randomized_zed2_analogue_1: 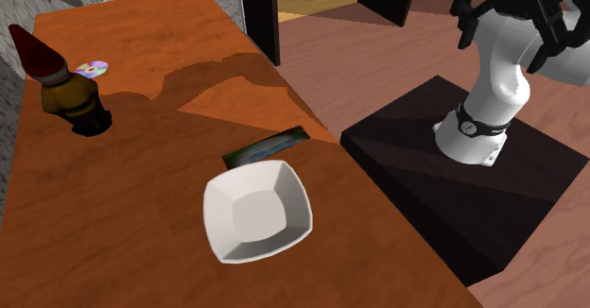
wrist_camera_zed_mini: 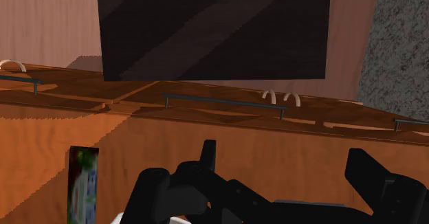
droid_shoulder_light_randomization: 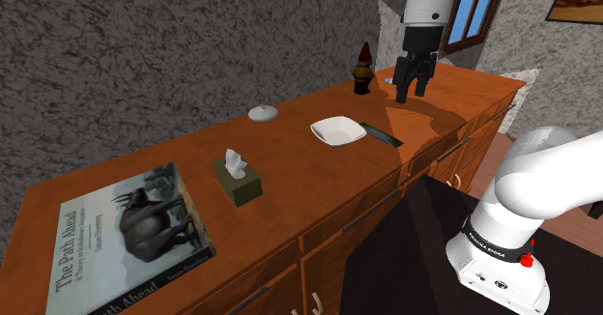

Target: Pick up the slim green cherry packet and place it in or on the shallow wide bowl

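The slim green packet [droid_shoulder_light_randomization: 383, 133] lies flat on the wooden counter [droid_shoulder_light_randomization: 290, 183], right beside the white shallow square bowl [droid_shoulder_light_randomization: 338, 129] on the side toward the counter's far end. In the second exterior view the packet [randomized_zed2_analogue_1: 268, 145] touches or nearly touches the bowl [randomized_zed2_analogue_1: 257, 210]. My black gripper [droid_shoulder_light_randomization: 413, 77] hangs open and empty well above the counter, away from the gnome. In the wrist view the gripper [wrist_camera_zed_mini: 285, 171] has its fingers [wrist_camera_zed_mini: 207, 154] wide apart, and the packet [wrist_camera_zed_mini: 82, 185] lies off to one side of them.
A gnome figure [droid_shoulder_light_randomization: 363, 69] and a small disc [randomized_zed2_analogue_1: 92, 69] stand at the counter's far end. A tissue box [droid_shoulder_light_randomization: 238, 178], a large book [droid_shoulder_light_randomization: 126, 236] and a small white dome [droid_shoulder_light_randomization: 263, 113] lie further along. Drawer handles [wrist_camera_zed_mini: 223, 102] line the counter's front.
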Tool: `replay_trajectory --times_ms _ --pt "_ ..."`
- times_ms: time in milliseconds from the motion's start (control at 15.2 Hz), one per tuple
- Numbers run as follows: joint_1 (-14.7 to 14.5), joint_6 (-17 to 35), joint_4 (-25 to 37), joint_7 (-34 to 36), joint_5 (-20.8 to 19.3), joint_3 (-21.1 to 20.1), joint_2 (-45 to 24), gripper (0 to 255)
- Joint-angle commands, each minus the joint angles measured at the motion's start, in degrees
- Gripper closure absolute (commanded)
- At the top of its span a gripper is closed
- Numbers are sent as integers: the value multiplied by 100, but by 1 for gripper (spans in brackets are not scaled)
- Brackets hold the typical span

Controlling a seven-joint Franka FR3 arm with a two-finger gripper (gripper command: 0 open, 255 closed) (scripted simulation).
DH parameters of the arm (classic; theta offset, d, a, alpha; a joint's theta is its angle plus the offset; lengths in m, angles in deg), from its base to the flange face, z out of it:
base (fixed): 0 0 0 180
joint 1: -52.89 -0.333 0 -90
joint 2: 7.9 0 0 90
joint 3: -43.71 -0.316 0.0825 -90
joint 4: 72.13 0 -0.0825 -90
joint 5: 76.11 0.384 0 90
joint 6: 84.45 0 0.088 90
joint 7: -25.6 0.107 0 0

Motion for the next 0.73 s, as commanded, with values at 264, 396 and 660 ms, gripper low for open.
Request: replay_trajectory --times_ms 264,396,660 --pt "139 710 -289 -300 -261 243 -384 0" --pt "207 1075 -390 -443 -380 369 -624 0" --pt "330 1814 -500 -718 -587 629 -1197 0"
